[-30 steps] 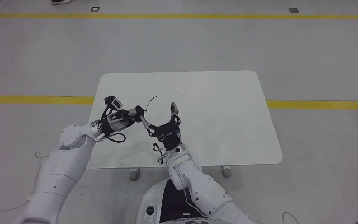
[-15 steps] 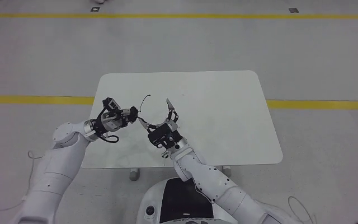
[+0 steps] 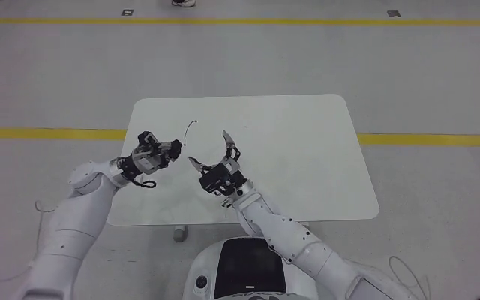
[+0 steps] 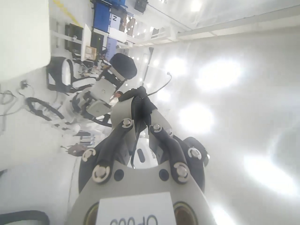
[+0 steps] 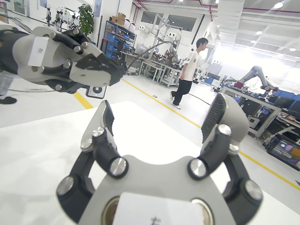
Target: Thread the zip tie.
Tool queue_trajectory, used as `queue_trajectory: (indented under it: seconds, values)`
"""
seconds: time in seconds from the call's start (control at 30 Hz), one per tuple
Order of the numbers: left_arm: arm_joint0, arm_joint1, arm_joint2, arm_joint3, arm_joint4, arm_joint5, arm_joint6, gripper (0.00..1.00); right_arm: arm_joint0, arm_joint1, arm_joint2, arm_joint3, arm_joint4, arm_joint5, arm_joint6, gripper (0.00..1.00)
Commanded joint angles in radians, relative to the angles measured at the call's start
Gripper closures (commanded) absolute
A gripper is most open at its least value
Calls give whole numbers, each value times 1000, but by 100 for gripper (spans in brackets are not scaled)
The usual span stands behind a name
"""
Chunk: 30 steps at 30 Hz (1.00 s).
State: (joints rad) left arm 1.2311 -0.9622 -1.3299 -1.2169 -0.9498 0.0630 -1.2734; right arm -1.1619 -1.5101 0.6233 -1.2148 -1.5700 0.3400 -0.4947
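zip tie [image 3: 188,132] not yet threaded: your left gripper [image 3: 174,148] pinches it, right gripper [image 5: 161,115] wide, empty.

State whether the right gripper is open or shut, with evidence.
Open: the right gripper has ribbed fingers wide apart, nothing between them, the table showing through the gap.

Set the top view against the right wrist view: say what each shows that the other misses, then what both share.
Top view: most of the white table, part of every edge. Right wrist view: the ribbed pads of the right gripper, and blue shelving in the room behind. Both: the left gripper shut on the zip tie, with the right gripper open and empty nearby.
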Motion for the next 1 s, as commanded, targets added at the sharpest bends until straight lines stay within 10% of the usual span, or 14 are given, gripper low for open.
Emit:
queue_trajectory:
  seconds: [0.0, 0.17, 0.3, 0.97]
  values:
    - [0, 0, 0, 0, -16, -8, 0, 100, -1, 0, 1, -1, 0, 0, 0, 0]
    - [11, -7, 14, -10, -85, 56, 39, 100, -16, 0, 13, -27, 0, -16, 5, 10]
    - [11, -10, 20, 0, -139, 116, 29, 100, -28, -7, 18, -32, 5, -18, 3, 51]
    - [3, -12, 25, 21, -185, 172, 5, 100, -21, -49, 5, 4, 0, -33, -5, 71]
